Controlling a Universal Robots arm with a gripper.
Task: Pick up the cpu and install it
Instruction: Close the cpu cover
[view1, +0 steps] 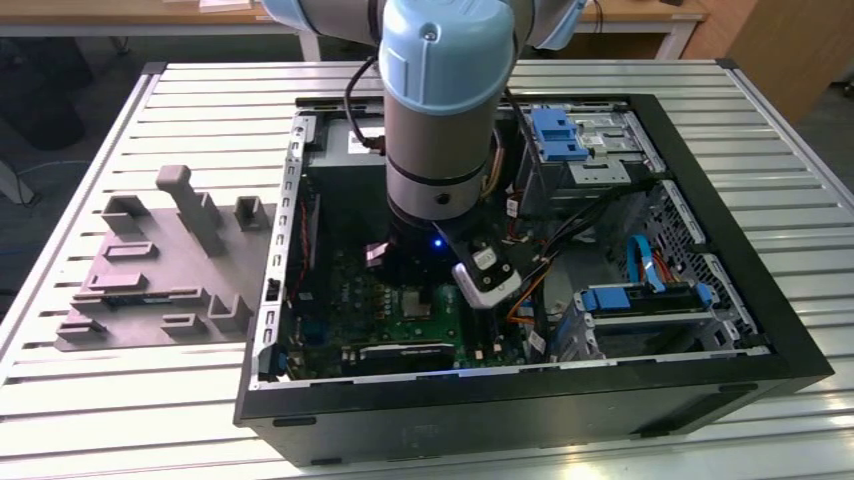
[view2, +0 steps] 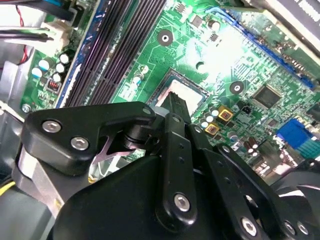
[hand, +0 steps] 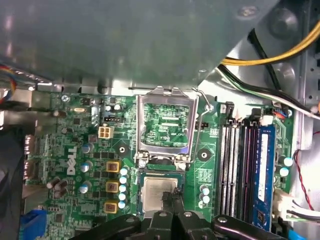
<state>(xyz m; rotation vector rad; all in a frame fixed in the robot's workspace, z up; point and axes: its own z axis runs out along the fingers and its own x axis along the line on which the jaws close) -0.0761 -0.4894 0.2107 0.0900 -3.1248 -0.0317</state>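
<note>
In the exterior view you see the arm reaching straight down into the open computer case on the slatted table, with your claw low over the green motherboard. The grey fixture lies well away from the claw, outside the case toward the exterior view's left. In the first wrist view the cpu lies flat in its socket directly under the claw. The two fingers are pressed together with only a thin seam between them, and their tips sit over one side of the chip's silver top. You cannot tell whether they touch it. Just beyond the cpu, away from the claw, the socket's metal load plate stands swung open. The memory slots run off to one side of the claw and a row of yellow-capped parts sits on the other side. In the second wrist view you look along the black finger links down to the cpu, a pale square at the claw's tip. The dark memory slots run past to one side and a blue connector sits on the other side.
</note>
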